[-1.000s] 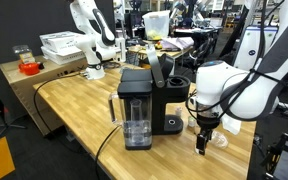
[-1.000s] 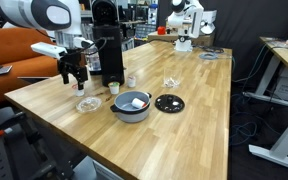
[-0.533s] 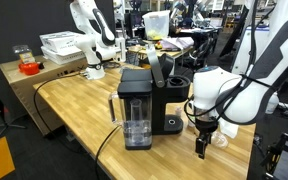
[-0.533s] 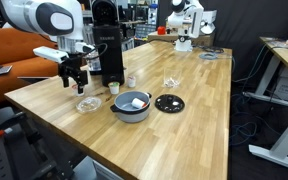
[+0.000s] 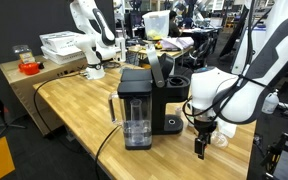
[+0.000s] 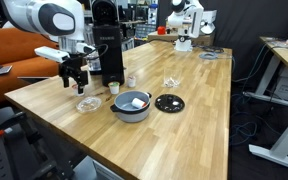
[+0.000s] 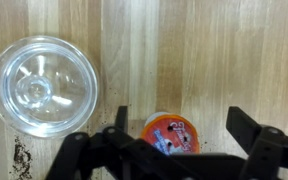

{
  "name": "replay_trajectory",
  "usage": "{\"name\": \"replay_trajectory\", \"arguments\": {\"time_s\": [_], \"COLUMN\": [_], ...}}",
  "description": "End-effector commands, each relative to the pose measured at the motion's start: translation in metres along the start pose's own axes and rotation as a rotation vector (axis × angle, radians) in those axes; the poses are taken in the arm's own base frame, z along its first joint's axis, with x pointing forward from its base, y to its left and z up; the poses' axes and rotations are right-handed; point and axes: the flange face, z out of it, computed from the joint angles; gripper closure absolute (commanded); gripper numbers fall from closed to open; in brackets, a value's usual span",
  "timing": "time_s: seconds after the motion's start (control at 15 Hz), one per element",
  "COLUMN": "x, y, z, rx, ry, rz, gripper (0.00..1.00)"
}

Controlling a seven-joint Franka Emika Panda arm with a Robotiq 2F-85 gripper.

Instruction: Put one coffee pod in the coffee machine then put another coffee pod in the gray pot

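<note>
In the wrist view a coffee pod (image 7: 171, 133) with an orange-red lid stands upright on the wooden table. My gripper (image 7: 180, 120) is open and straddles it, with the pod nearer one finger (image 7: 120, 118) than the other. In both exterior views the gripper (image 5: 201, 148) (image 6: 75, 82) hangs low over the table beside the black coffee machine (image 5: 138, 105) (image 6: 108, 45). The grey pot (image 6: 131, 106) sits open on the table, its black lid (image 6: 169, 102) beside it. Two more pods (image 6: 114, 88) (image 6: 130, 80) stand near the machine.
A clear glass dish (image 7: 42, 85) (image 6: 88, 103) lies right beside the gripper. A clear drinking glass stands further along the table. The table edge (image 6: 44, 118) is close to the dish. Another robot arm (image 5: 89, 40) stands at the far end.
The arm has shifted slightly and the gripper has settled a little lower around the pod. The jaws stay open.
</note>
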Motion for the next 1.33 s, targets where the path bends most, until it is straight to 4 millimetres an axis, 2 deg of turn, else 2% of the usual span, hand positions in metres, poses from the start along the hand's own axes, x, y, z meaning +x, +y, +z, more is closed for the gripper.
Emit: {"name": "replay_trajectory", "arguments": {"time_s": [0.0, 0.8, 0.87, 0.93, 1.27], "x": [0.003, 0.021, 0.023, 0.025, 0.026], "y": [0.003, 0.009, 0.008, 0.008, 0.008], "z": [-0.003, -0.013, -0.014, -0.015, -0.019], "rx": [-0.003, 0.005, 0.008, 0.015, 0.023], "ry": [-0.019, 0.012, 0.017, 0.019, 0.026], "rz": [0.01, 0.007, 0.004, 0.002, 0.003], "gripper": [0.0, 0.0, 0.1, 0.26, 0.61]}}
